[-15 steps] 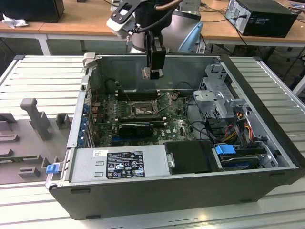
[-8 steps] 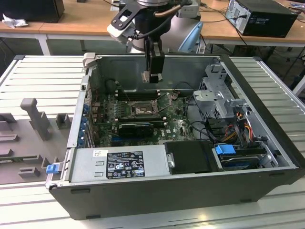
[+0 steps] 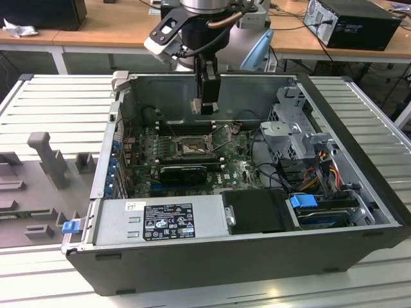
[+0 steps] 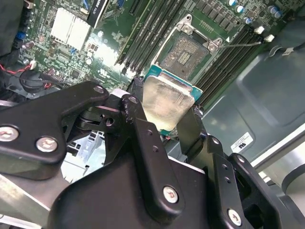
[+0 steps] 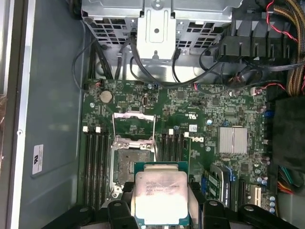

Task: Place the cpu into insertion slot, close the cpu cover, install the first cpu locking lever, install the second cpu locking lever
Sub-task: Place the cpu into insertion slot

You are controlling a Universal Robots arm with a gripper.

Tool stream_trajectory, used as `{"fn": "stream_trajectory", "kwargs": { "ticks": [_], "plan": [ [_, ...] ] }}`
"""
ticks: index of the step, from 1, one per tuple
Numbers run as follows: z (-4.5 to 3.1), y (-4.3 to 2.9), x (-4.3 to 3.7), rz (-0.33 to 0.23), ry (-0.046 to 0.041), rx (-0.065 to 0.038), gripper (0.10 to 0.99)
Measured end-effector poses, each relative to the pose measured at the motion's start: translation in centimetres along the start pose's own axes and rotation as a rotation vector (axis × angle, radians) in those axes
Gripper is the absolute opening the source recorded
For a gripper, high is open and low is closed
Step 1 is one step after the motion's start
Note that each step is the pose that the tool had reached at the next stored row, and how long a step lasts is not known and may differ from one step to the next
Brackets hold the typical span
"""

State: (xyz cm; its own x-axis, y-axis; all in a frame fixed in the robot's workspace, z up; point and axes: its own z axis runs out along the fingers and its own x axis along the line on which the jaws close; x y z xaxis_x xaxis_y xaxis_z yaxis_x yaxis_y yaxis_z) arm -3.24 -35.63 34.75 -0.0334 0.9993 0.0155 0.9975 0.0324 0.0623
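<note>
My gripper point(image 3: 207, 102) hangs inside the open computer case, above the green motherboard point(image 3: 234, 163). It is shut on the cpu point(image 5: 161, 192), a pale silver square chip with a green rim, also seen held by its edges between the black fingers point(image 4: 141, 125) in the second wrist view. The insertion slot point(image 5: 129, 164) lies open below and to one side of the chip, its greyish pin field point(image 4: 187, 50) bare. The cpu cover point(image 5: 134, 125), a thin silver frame, stands flipped up beside the socket. A thin wire lever point(image 4: 240, 44) sticks out near the socket.
Long black memory slots point(image 5: 93, 162) flank the socket. A grey labelled power supply box point(image 3: 160, 221) sits at the case's near side, and a drive cage point(image 3: 292, 131) with cables at the exterior view's right. A silver heatsink point(image 5: 232, 140) sits on the board.
</note>
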Motion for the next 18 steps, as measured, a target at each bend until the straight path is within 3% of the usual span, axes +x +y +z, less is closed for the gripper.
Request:
{"fn": "stream_trajectory", "kwargs": {
  "ticks": [18],
  "plan": [
    [1.71, -0.11, -0.02, 0.005, -0.0063, 0.005, 0.529]
  ]
}}
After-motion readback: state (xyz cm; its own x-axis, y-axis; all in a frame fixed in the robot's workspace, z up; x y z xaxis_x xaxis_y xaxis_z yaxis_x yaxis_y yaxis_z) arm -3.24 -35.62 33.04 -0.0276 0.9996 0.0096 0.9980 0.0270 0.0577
